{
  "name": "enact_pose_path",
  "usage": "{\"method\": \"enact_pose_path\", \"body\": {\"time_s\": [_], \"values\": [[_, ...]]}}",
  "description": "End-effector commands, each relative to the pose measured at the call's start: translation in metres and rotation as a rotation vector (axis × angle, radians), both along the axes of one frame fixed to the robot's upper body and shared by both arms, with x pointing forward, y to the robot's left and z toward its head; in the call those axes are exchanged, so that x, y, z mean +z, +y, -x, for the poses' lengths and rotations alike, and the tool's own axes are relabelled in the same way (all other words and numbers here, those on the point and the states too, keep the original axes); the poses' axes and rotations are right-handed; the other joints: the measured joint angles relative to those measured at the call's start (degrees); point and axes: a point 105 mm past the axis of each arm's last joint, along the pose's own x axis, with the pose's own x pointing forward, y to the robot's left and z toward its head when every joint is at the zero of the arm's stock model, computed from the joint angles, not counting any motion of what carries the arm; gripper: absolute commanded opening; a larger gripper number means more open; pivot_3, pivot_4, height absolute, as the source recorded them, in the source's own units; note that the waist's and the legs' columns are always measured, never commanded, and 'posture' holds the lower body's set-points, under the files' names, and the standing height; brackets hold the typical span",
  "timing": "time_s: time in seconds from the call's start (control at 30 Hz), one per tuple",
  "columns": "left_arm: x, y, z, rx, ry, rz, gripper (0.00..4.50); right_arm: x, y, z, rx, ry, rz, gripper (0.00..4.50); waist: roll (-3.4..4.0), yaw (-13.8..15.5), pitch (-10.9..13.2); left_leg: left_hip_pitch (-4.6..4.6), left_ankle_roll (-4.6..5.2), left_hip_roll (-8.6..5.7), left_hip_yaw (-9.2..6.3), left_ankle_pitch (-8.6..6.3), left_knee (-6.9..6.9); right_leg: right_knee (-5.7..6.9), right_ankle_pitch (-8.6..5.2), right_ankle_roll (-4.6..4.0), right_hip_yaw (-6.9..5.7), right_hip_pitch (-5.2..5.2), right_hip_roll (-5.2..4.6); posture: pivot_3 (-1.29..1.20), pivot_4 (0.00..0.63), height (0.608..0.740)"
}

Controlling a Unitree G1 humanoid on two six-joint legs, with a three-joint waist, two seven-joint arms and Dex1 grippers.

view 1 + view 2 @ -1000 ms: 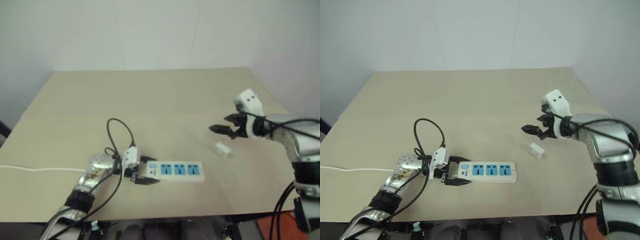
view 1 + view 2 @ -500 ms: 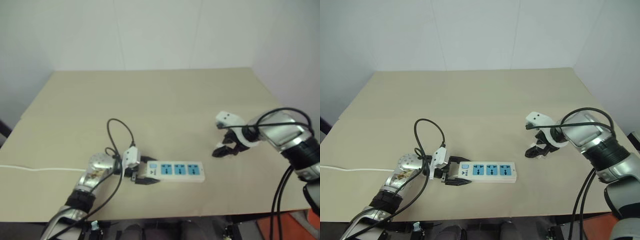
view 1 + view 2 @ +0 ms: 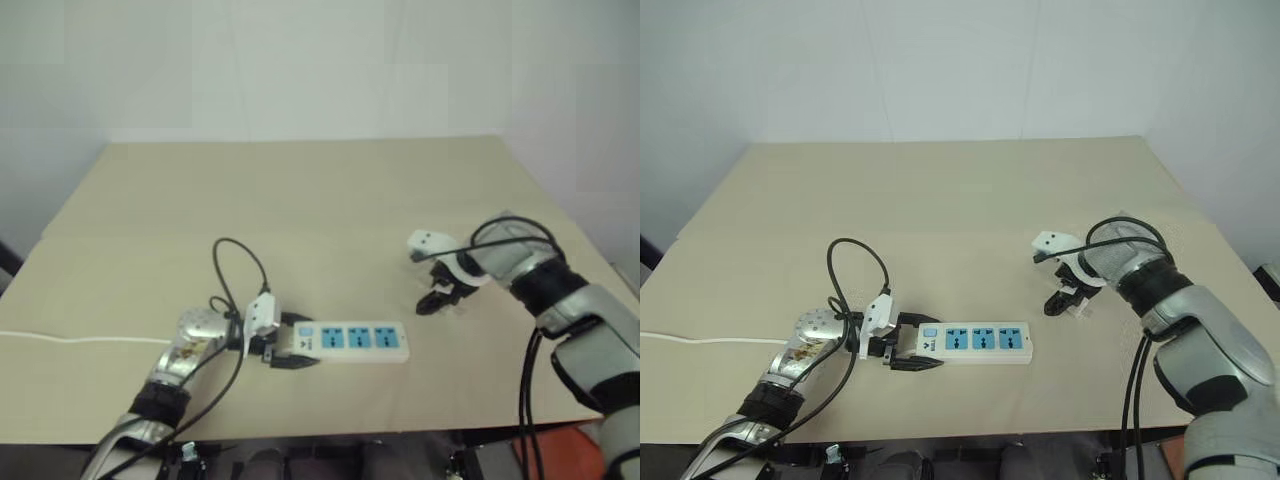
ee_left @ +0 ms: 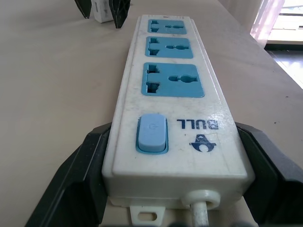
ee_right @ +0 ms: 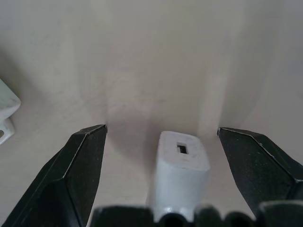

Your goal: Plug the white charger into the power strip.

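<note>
The power strip [image 3: 355,341], a white bar with three blue sockets, lies flat near the table's front edge. My left gripper [image 3: 285,350] is shut on its switch end, a black finger [image 4: 78,175] pressed to each long side. To the right of the strip the white charger [image 5: 182,165] rests on the table. My right gripper [image 3: 1064,300] points down over it and stands open. One finger [image 5: 78,170] is on each side of the charger, with a gap to both. The left wrist view shows the charger [image 4: 102,7] between those fingers, beyond the strip's far end.
The strip's thin white cord [image 3: 60,338] runs off the table's left edge. A black cable loop [image 3: 240,262] arches above my left wrist. A white camera block [image 3: 1052,243] sits on my right wrist. The tan table [image 3: 300,200] ends at a wall behind.
My right gripper swung from nearly level to pointing down and sank over the charger, now straddling it. The left gripper and the strip stayed put.
</note>
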Motion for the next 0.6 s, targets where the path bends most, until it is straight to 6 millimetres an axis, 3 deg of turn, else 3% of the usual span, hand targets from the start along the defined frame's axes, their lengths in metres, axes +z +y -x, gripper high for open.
{"method": "enact_pose_path", "body": {"time_s": [0.03,0.3,0.47,0.6], "values": [[-0.01,0.0,0.005,0.001,0.032,-0.035,3.31,-0.003,-0.009,-0.001,-0.001,0.016,0.042,3.86,0.0,0.05,-0.01,0.01,0.0,0.0,0.0,0.0,0.0,0.0,0.0,0.0,0.0,0.01,0.0,0.0,0.15,0.74],[-0.01,0.002,0.005,0.014,0.03,-0.043,3.31,-0.006,-0.018,0.005,0.019,0.041,0.073,1.14,0.01,0.1,-0.01,0.0,0.0,0.0,-0.01,0.0,-0.02,0.01,0.0,0.0,-0.01,-0.02,0.01,0.0,0.15,0.74],[-0.01,0.003,0.003,0.016,0.027,-0.046,3.31,-0.002,-0.013,0.002,0.021,0.006,0.044,1.13,0.01,0.11,-0.01,0.0,0.0,0.0,-0.01,0.0,-0.02,0.01,0.0,0.0,-0.01,-0.02,0.01,0.0,0.15,0.74],[-0.01,0.004,0.001,0.017,0.025,-0.051,3.31,0.043,0.022,-0.018,0.073,-0.248,-0.239,1.13,0.01,-0.04,-0.01,0.0,0.0,0.0,0.0,0.0,-0.02,0.04,0.0,0.0,0.02,-0.04,0.0,0.0,0.15,0.74]]}}
